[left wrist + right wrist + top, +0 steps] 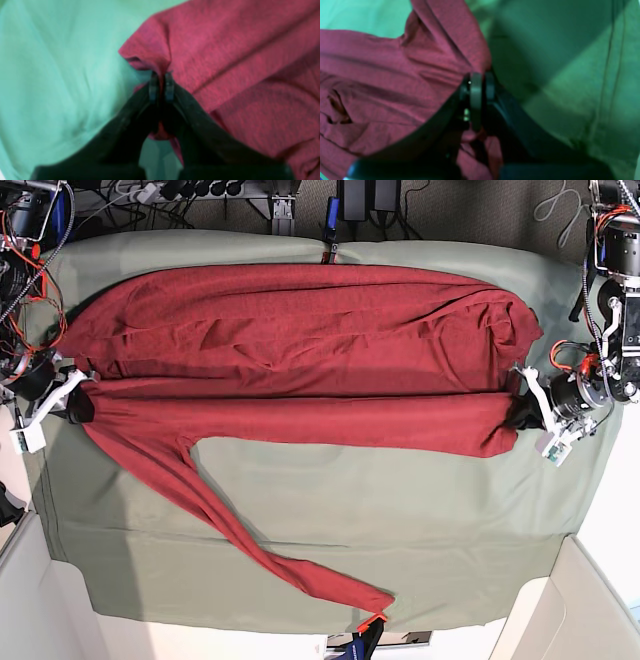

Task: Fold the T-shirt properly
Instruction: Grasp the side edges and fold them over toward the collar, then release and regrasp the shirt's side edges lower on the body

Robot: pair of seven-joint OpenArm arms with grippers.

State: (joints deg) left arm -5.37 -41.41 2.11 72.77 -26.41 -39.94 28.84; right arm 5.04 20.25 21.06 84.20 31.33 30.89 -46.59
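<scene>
Pale green cloth sheet [400, 520] over the worktop

Lightly creased, spread over most of the surface; bundled cables and power strips [180, 192] along the far side, bare white surface [40, 610] at the near corners.

T-shirt [300, 350]: plain, no print or label readable.
Green cloth sheet [400, 520]: no writing.
Claws, both wrist views: too blurred, no markings legible.
Gear along base view's edges: nothing readable.
</scene>
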